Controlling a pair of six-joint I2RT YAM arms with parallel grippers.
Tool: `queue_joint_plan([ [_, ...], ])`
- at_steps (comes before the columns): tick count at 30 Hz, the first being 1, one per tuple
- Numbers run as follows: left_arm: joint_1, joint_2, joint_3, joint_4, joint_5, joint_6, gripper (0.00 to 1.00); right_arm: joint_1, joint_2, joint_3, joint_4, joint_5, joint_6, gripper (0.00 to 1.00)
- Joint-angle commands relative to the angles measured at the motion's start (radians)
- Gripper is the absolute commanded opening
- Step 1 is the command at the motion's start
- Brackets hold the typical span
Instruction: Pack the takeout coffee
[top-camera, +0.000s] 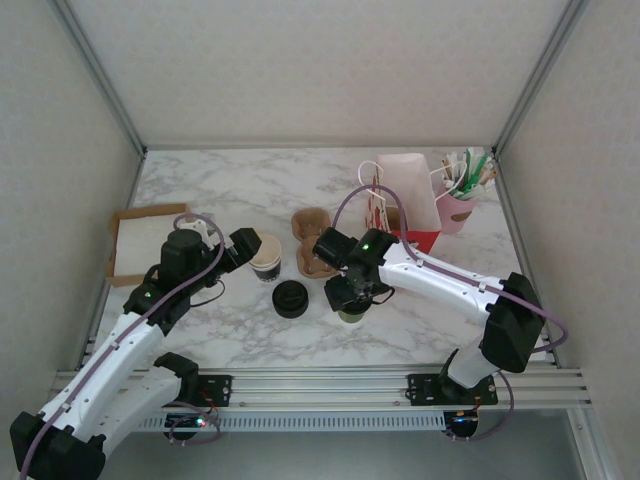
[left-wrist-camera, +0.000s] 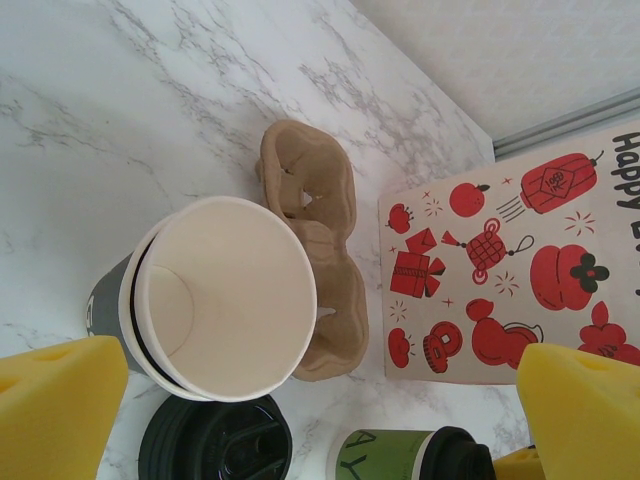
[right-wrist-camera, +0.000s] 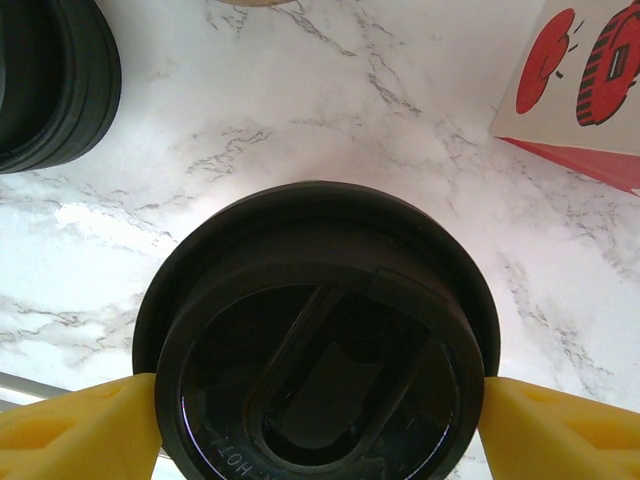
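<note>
The takeout coffee (right-wrist-camera: 320, 385) stands upright on the marble table (top-camera: 225, 190), near its front edge, just right of a loose black lid (top-camera: 290, 298) and in front of the cardboard cup carrier (top-camera: 312, 240). The right gripper (right-wrist-camera: 318, 435) is positioned directly above it, with one yellow fingertip pad (right-wrist-camera: 75, 430) at each side of the lid's rim. The pads appear to touch the rim, but it cannot be determined whether they are clamping or merely resting against it. The left gripper (left-wrist-camera: 320, 410) is spread wide with nothing held, facing the lidless cup (left-wrist-camera: 225, 295). Handling assessment: the cup is probably light, and its paper wall is likely to buckle under firm pressure. The plastic lid is stiffer but smooth, and may pop off if the cup is lifted by the lid alone. The recommended hold is across the upper wall just below the lid, where the rolled rim stiffens the paper, or across the lid's rim with moderate force. The cup should be kept vertical throughout, since any contents could leak through the sip opening.
</note>
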Motion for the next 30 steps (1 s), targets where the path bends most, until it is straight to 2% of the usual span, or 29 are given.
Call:
queue_joint_plan([
  [1, 0.010, -0.016, 0.000, 0.015, 0.017, -0.006, 1.00, 0.012, -0.015, 0.010, -0.010, 0.011, 0.030, 0.82],
  [16, 0.011, -0.019, -0.005, 0.018, 0.018, -0.006, 1.00, 0.011, -0.009, 0.024, 0.010, 0.033, 0.038, 0.82],
  [24, 0.011, -0.017, -0.005, 0.019, 0.018, -0.007, 1.00, 0.011, 0.004, 0.008, 0.030, 0.013, 0.039, 0.77],
  [30, 0.011, -0.015, -0.006, 0.020, 0.020, -0.008, 1.00, 0.012, 0.012, -0.004, 0.032, 0.005, 0.044, 0.78],
])
